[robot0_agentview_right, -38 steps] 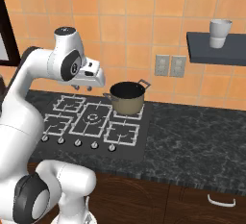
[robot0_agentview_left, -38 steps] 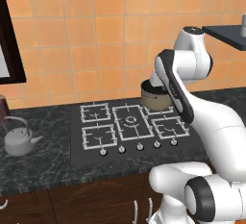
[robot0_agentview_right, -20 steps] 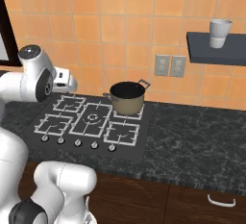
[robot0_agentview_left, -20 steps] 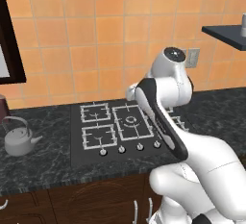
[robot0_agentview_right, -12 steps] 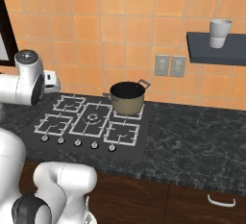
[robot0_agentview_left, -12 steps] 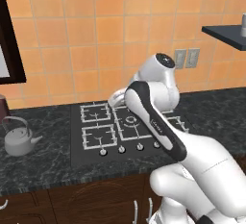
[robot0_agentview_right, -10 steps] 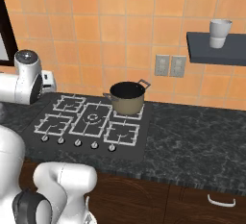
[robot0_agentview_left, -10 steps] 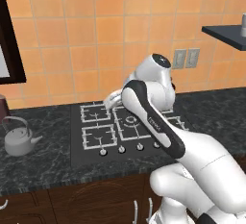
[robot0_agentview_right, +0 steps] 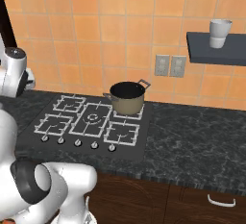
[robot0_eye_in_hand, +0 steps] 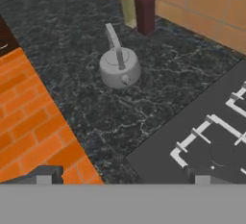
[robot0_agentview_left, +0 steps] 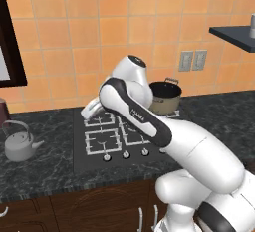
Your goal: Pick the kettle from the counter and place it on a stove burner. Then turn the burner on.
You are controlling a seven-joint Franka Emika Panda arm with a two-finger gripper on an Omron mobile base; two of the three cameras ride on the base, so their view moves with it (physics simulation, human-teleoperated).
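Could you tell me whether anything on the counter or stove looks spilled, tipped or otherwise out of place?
Nothing stands out. The kettle sits upright on the counter, the pot upright on the stove's back grate, and two bottles stand by the wall.

Arm hiding much of stove [robot0_agentview_left: 99, 141], pot [robot0_agentview_left: 164, 96] partly hidden, bottles [robot0_eye_in_hand: 137, 4] cropped at top

A home kitchen: gas hob [robot0_agentview_right: 91, 119], marbled counter [robot0_agentview_right: 192, 136], orange tiled wall [robot0_agentview_right: 96, 35], wooden cabinets [robot0_agentview_right: 158, 199].

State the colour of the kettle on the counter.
Dull grey metal; the kettle shows best in the hand view, standing on the dark marbled counter.
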